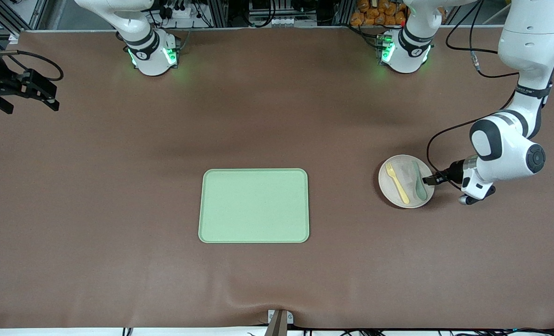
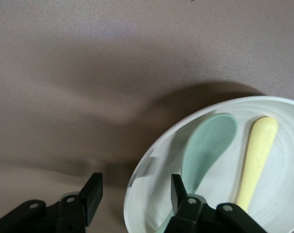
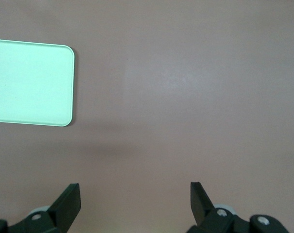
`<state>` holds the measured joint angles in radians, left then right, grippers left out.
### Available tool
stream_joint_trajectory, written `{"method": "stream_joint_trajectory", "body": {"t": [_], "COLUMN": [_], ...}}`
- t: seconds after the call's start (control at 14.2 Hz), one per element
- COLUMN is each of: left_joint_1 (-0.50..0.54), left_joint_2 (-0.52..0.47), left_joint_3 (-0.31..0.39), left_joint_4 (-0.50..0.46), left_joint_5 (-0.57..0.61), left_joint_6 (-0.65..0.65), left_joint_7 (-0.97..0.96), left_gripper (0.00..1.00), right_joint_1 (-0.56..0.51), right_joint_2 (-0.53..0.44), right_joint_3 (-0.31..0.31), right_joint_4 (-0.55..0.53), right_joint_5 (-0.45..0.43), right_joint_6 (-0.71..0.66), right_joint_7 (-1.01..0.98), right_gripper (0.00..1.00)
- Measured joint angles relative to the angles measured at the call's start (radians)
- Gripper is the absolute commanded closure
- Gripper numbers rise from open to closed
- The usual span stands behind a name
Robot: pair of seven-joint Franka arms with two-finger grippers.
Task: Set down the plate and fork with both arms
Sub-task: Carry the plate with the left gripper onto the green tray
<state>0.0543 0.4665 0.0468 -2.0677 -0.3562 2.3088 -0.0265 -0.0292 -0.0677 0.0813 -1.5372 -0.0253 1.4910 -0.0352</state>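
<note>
Left tool straddles the rim of the plate with its fingers apart, one inside and one outside, not clamped. Fork and spoon lie on the plate, toward the left arm's end of the bench, well apart from the green tray. Right tool waits wide open and empty above bare bench.

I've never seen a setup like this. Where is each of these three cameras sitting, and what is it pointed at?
Front view: high across the table, facing both arms' bases; shows the tray, the plate, both arms.
Left wrist view: on the left arm, looking past its own fingers straddling the plate's rim; spoon and fork lie on the plate.
Right wrist view: on the right arm, looking down past its open fingers at the tray's corner.
Shared: front and left wrist views show the plate.
</note>
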Motion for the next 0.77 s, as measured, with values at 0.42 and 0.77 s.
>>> {"method": "stream_joint_trajectory", "body": {"t": [0.42, 0.77], "left_joint_1": [0.0, 0.002], "left_joint_2": [0.007, 0.004], "left_joint_3": [-0.004, -0.033], "left_joint_4": [-0.001, -0.001], "left_joint_5": [-0.006, -0.044], "left_joint_6": [0.0, -0.002], "left_joint_7": [0.0, 0.01], "left_gripper": [1.0, 1.0], "right_joint_1": [0.0, 0.0], "right_joint_2": [0.0, 0.0], "right_joint_3": [0.0, -0.001], "right_joint_4": [0.0, 0.0], "right_joint_5": [0.0, 0.0], "right_joint_6": [0.0, -0.001], "right_joint_7": [0.0, 0.0], "right_gripper": [0.0, 0.0]}}
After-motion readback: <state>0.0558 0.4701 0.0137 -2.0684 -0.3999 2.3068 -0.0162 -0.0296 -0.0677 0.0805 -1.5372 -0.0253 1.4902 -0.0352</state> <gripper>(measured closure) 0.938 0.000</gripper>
